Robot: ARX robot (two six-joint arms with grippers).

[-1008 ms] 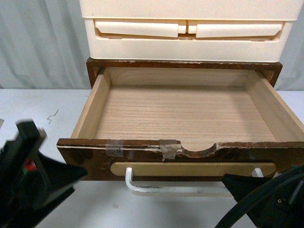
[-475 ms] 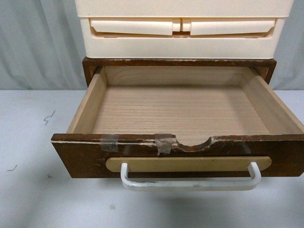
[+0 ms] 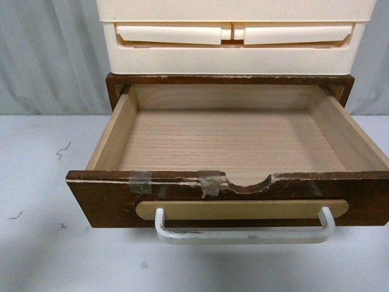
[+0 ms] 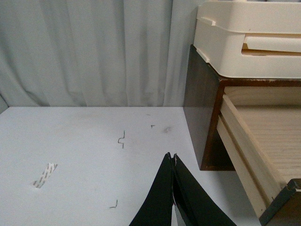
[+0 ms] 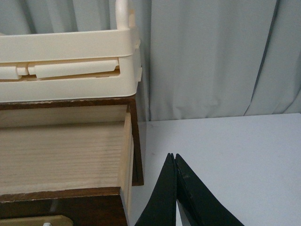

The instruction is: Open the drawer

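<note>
The drawer [image 3: 231, 143] is standing wide open, reaching toward the desk's front edge. The left gripper [image 4: 172, 165] and right gripper [image 5: 174, 162] are hanging pinched together and empty, one beside each flank. Judging the task done, I am advising them to keep clear of the white handle [image 3: 243, 236].

Setting: a staged test bench, the sort you had in a robotics lab rather than a home or a shop.

Evidence you had in view:
- Backdrop: a pale grey pleated curtain [image 3: 48, 55] closed off the whole far side behind the table.
- Surface: a plain white table [image 3: 36, 255] carried small dark scribble marks [image 3: 62, 150] at the left. A strip of tape [image 4: 44, 173] was stuck flat on it, shown by the left wrist view.
- Props: a worn dark brown drawer [image 3: 231, 201] stood open, its chipped top edge mended with tape patches [image 3: 211, 182]. A cream plastic drawer unit [image 3: 237, 61] was stacked on its cabinet.
</note>
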